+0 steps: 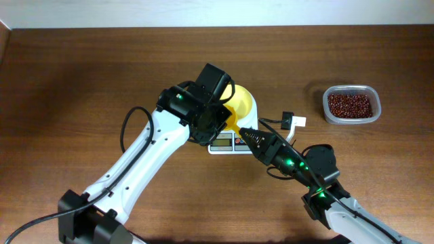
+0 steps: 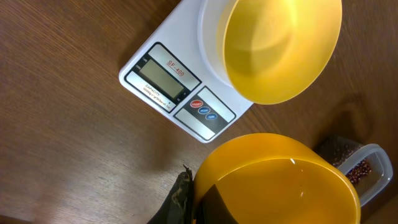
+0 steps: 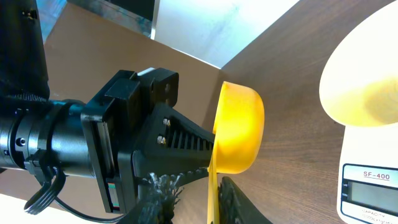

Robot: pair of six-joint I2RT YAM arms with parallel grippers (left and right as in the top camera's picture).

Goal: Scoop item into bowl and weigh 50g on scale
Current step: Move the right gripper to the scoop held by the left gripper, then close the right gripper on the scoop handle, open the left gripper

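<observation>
Two arms meet over the scale point(image 1: 227, 142) in the overhead view. Its long axis runs up and down the picture, display end toward the arm bases, with the bowl point(image 1: 252, 102) on the far end. The left end effector point(image 1: 227, 118) is clamped on the scoop point(image 1: 234, 125), whose handle slants down-right toward the right end effector point(image 1: 245, 133). Beans point(image 1: 350, 105) sit in a tub point(image 1: 326, 112) on the table point(image 1: 81, 68), well right of the scale.

From the left wrist, the scale lies diagonally, display lower left, bowl upper right.

From the right wrist, the scoop's handle points down between the right end effector's spread fingers point(image 3: 239, 202), not pinched.
</observation>
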